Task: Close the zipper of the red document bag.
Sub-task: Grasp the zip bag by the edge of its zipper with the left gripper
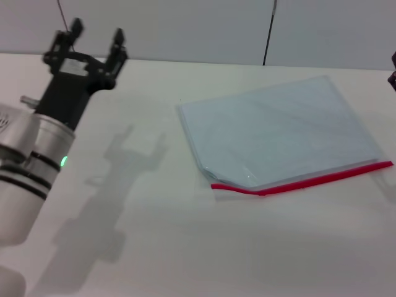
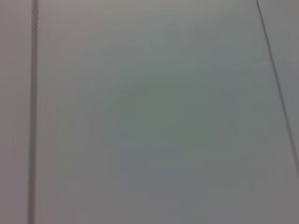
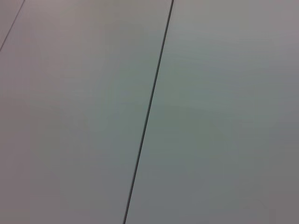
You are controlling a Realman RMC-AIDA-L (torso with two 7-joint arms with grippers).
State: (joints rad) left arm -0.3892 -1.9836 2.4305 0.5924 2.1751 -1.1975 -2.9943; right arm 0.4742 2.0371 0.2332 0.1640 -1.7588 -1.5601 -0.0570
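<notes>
The red document bag (image 1: 281, 130), a flat pale-blue translucent pouch, lies on the white table (image 1: 185, 247) right of centre in the head view. Its zipper (image 1: 303, 181), a thin red strip, runs along the near long edge, and the bag's near-left corner curls up above it. My left gripper (image 1: 96, 42) is raised at the far left, well away from the bag, its fingers open and pointing away from me with nothing between them. Only a dark sliver of my right gripper (image 1: 392, 71) shows at the right edge. Both wrist views show only the wall.
A grey panelled wall (image 1: 198, 28) with a dark vertical seam (image 1: 268, 31) stands behind the table's far edge. The left arm's shadow (image 1: 117, 185) falls across the table left of the bag.
</notes>
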